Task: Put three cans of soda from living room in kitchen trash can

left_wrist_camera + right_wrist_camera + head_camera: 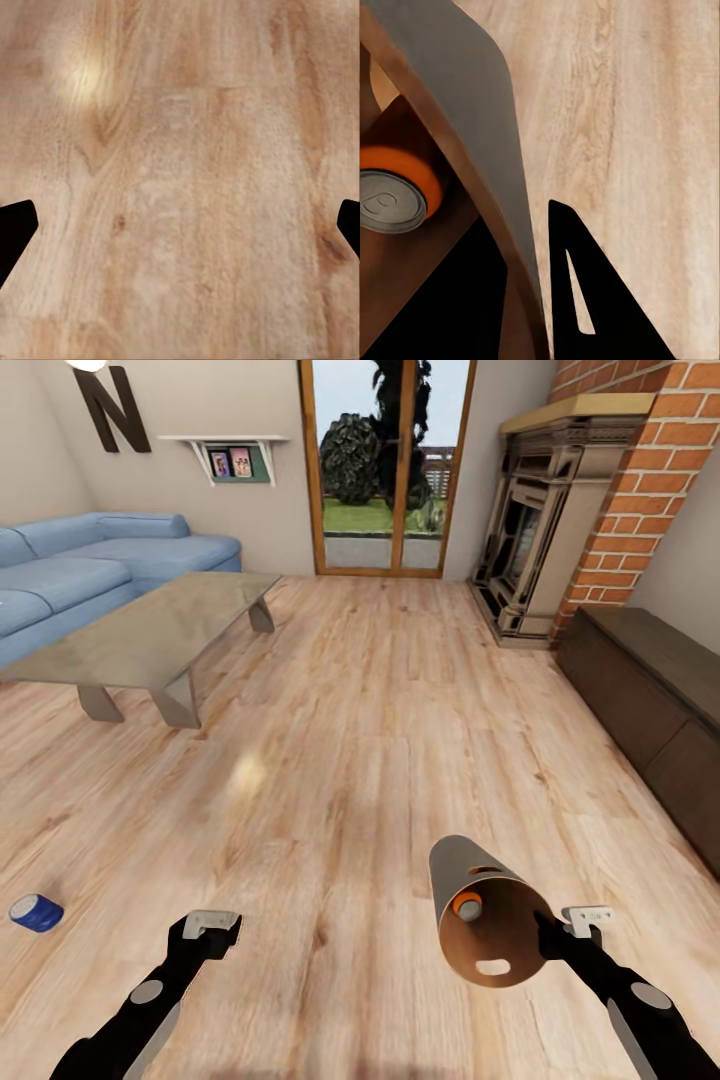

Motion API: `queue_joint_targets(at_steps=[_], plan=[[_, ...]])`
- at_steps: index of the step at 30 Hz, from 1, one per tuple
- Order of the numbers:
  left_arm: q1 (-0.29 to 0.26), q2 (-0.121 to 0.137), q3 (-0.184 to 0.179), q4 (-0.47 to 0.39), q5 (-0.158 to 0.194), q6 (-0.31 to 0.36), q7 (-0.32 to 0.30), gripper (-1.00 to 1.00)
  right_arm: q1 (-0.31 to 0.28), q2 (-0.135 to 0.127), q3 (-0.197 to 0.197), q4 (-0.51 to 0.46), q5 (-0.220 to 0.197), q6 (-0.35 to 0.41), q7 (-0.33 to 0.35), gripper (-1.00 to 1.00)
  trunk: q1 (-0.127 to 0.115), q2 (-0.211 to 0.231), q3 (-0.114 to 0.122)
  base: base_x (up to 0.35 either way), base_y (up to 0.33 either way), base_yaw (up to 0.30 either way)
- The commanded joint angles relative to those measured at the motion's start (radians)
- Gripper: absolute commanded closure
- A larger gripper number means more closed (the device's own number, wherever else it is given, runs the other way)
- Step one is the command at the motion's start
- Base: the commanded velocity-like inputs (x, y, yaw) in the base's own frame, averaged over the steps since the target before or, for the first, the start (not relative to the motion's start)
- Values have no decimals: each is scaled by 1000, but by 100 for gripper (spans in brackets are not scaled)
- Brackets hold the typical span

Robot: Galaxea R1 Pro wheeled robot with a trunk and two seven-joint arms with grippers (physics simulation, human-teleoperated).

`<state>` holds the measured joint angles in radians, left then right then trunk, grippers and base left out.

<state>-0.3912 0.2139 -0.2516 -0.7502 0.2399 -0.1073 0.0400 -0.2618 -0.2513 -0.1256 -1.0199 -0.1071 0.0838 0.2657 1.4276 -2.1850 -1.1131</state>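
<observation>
Living room, light wood floor (380,760). Right tool (545,935) clamped on the rim of the tash can (470,890), bin held tipped on its side above the floor, open mouth toward the robot, brown inside showing, oval cut-out at the lower rim. One orange soda can (466,906) lying inside the bin, silver top facing out; same can seen against the brown wall in the right wrist view (394,191), with one dark finger (585,292) outside the bin wall (465,120). Dark blue soda can (36,912) on its side on the floor, far to the robot's left, well apart from the bin. Left tool (211,923) low over bare floor, released, fingers spread wide, holding nothing; fingertips (15,225) at both edges of the left wrist view. Glass-topped bench (150,625) beside blue sofa (90,560) ahead left. Brick fireplace (560,530) ahead right, dark low cabinet (650,700) along the right wall. Third soda can not located.
</observation>
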Motion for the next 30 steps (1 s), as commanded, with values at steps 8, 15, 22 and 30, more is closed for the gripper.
queue_joint_targets(at_steps=[8, 15, 22, 30], plan=[[0, 1, 1, 0, 1, 1, -1, -100, 0, 0, 0, -1, -8, 1, 4, 100, 0, 0, 0, 71, 313, 0], [0, 3, 2, -1, 2, 7, -25, -100, 1, 1, 0, -1, -8, 1, 4, 100, 0, 0, 0, 79, 313, -3], [0, 2, 2, 0, 2, 10, -53, -100, 1, 1, 0, 0, -8, 1, 4, 100, 0, 0, 0, 81, 313, -187], [0, 2, 1, 0, 2, 9, -54, -100, 1, 2, 0, 0, -8, 1, 4, 100, 0, 0, 0, 82, 313, -248]])
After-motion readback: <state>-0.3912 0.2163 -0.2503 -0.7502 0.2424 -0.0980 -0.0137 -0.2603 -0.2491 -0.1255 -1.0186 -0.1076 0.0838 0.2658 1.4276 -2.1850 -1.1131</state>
